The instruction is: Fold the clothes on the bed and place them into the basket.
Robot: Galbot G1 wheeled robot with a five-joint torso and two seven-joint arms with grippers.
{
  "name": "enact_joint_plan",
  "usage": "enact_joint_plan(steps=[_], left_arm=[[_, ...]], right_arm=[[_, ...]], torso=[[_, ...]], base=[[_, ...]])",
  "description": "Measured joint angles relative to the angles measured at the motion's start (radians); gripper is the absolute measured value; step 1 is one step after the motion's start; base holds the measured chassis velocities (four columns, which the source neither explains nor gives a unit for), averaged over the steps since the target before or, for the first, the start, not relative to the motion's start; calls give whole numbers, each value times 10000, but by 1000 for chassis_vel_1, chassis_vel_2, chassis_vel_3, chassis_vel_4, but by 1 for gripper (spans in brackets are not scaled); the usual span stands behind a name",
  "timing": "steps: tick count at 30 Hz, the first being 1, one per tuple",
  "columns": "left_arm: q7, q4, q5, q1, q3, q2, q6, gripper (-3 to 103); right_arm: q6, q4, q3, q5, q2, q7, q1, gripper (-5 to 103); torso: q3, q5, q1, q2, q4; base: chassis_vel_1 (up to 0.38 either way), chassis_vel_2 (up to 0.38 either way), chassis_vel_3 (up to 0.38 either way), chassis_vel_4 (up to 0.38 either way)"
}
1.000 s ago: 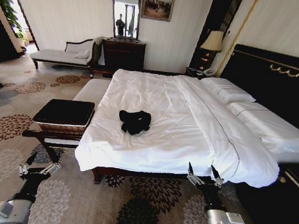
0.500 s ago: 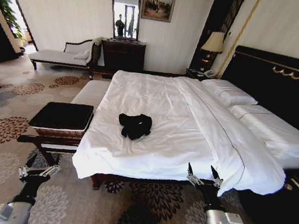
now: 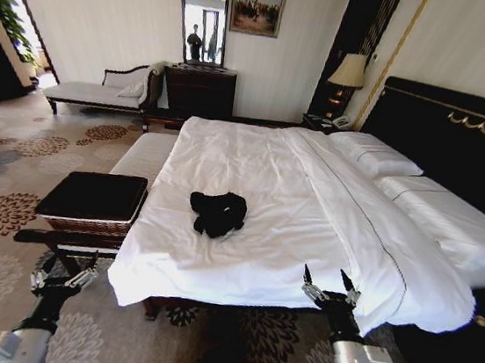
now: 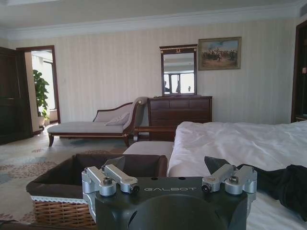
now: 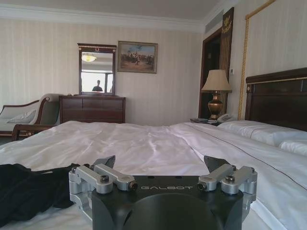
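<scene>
The very large bed with white sheets, white pillows and a tall black headboard with gold trim (image 3: 294, 197) occupies the centre of the head view, its headboard toward 3 o'clock and its near edge running across the lower part of the view. The same bed (image 4: 240, 143) appears in the left wrist view and again (image 5: 144, 143) in the right wrist view.

The rectangular brown woven wicker basket with a black fabric top (image 3: 92, 198) stands on a dark bench just beside the bed's foot end, at 9 o'clock from the shirt. In the left wrist view the basket (image 4: 57, 211) sits ahead and to the left of the left gripper.

The crumpled black short-sleeved T-shirt (image 3: 217, 213) lies bunched on the white sheet, in the near half of the bed toward its foot end, apart from the basket. It is unfolded; its lettering cannot be read. The T-shirt (image 4: 283, 184) also shows in the left wrist view, and its dark fabric (image 5: 29, 191) shows in the right wrist view.

The left gripper (image 3: 61, 275) hovers over the patterned carpet at 7 o'clock from the shirt, below the basket's bench, jaws spread apart and holding nothing; it shows again (image 4: 169, 181) in its own wrist view.

The right gripper (image 3: 328, 288) hovers at the bed's near edge, at 5 o'clock from the shirt, jaws likewise spread and holding nothing; it shows again (image 5: 163, 181) in its own wrist view
</scene>
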Motion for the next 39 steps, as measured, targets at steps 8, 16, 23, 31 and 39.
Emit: enact_joint_plan(steps=[8,16,23,31,39], left_arm=[[9,1,2,12,95,-34,0,92],[9,46,36,5,130,-44,0,92],[8,80,75,10,226,-68,-2,92],[7,112,89,-47,291,-29,13,92],[6,211,144,-55,415,-71,30,92]], right_arm=[[16,-54,-10,-30,4,1,5,100],[46,-102,10,-236,0,40,10,100],[55,-111,-5,-266,7,56,-8,100],[58,-143,-12,-260,12,68,1,100],[66,-221,-42,-302,32,83,18,100]], torso=[[1,1,1,-2,-2],[0,-1,0,-2,-2],[-1,-1,-3,-1,-1],[0,2,-2,-1,-1],[-1,1,-2,-1,-3]], base=[[-252,34,228,-55],[-115,73,108,-84],[-46,70,47,-75],[-69,56,74,-58],[-70,70,69,-66]])
